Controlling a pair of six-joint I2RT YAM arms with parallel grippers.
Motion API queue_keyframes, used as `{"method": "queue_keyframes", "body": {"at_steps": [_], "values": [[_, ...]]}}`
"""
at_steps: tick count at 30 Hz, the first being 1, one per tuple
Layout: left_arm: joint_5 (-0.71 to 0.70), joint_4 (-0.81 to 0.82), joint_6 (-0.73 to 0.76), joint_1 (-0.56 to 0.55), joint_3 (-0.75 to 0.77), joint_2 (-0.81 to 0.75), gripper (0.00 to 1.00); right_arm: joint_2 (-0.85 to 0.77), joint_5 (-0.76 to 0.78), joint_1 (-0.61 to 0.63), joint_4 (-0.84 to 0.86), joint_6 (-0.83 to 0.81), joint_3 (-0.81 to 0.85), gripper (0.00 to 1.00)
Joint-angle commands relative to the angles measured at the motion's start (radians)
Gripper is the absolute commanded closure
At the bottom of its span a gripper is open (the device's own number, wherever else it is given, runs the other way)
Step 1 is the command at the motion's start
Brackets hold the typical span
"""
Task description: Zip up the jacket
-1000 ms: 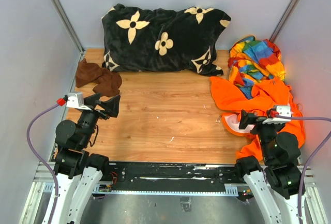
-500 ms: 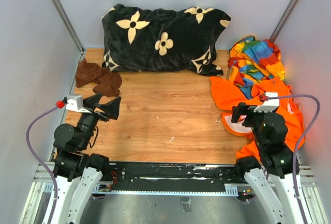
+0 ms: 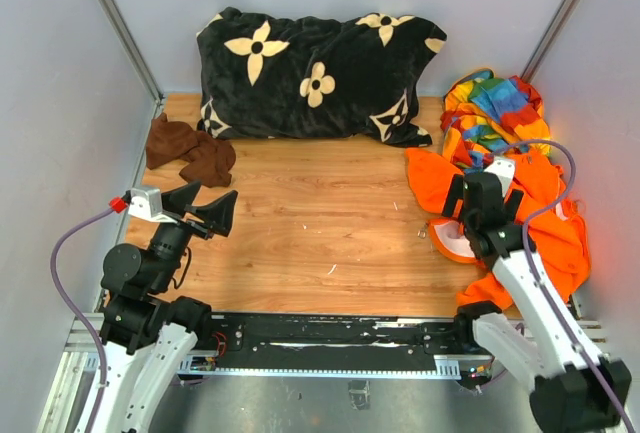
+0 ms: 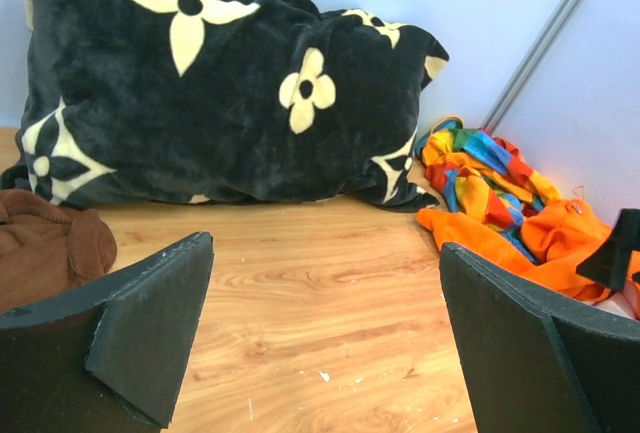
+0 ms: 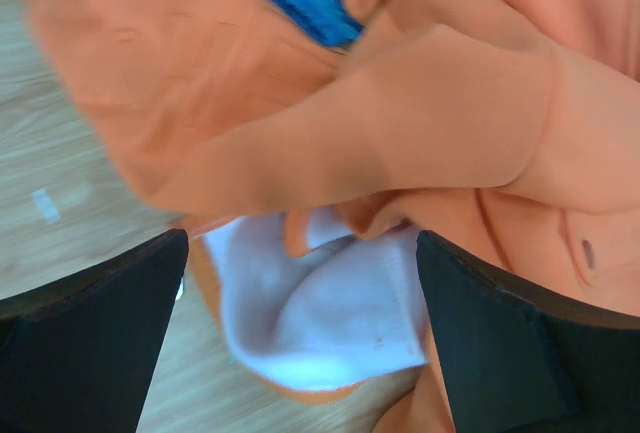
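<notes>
Orange jacket (image 3: 432, 181) | right gripper (image 5: 302, 243) tipped down over it, jaws wide (empty) | left gripper (image 4: 327, 243) raised, wide, empty

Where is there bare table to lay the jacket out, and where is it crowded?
The widest bare wood lies mid-table, bordered by the black flowered pillow behind, the brown cloth left and the orange jacket right. The right edge is crowded: jacket and rainbow-striped cloth piled together.

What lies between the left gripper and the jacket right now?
Only wooden tabletop, bare apart from a few pale specks, separates the left gripper from the jacket. The top external view shows this.
</notes>
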Motion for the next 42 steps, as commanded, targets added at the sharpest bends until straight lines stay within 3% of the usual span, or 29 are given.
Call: {"method": "queue_keyframes", "body": {"at_steps": [1, 8, 15, 17, 21, 23, 25, 26, 34, 42], "values": [[-0.023, 0.005, 0.019, -0.02, -0.005, -0.02, 0.01, 0.168, 0.151, -0.141, -0.006, 0.128, 0.057, 0.02], [-0.03, 0.001, 0.022, -0.038, -0.005, -0.017, 0.01, 0.346, -0.002, -0.402, 0.151, 0.189, -0.013, 0.02], [-0.031, 0.0, 0.024, -0.039, -0.005, -0.017, 0.01, 0.633, -0.292, -0.476, 0.233, 0.205, 0.026, 0.0], [-0.033, 0.001, 0.024, -0.038, -0.006, -0.016, 0.01, 0.653, -0.365, -0.501, 0.253, 0.215, 0.02, 0.12], [-0.034, 0.0, 0.023, -0.039, -0.007, -0.013, 0.01, 0.604, -0.399, -0.506, 0.288, 0.198, -0.014, 0.63], [-0.033, 0.001, 0.023, -0.039, -0.006, -0.012, 0.01, 0.559, -0.391, -0.499, 0.274, 0.18, -0.017, 0.82], [-0.031, 0.001, 0.023, -0.039, -0.006, -0.012, 0.01, 0.504, -0.364, -0.476, 0.239, 0.164, -0.01, 0.98], [-0.03, 0.001, 0.023, -0.039, -0.006, -0.012, 0.01, 0.473, -0.347, -0.46, 0.22, 0.158, -0.004, 0.99], [-0.03, 0.003, 0.023, -0.039, -0.006, -0.011, 0.01, 0.247, -0.104, -0.186, 0.051, 0.07, 0.178, 0.99], [-0.034, 0.005, 0.023, -0.039, -0.007, -0.016, 0.01, 0.249, 0.142, 0.19, -0.033, -0.083, 0.479, 0.99]]}}
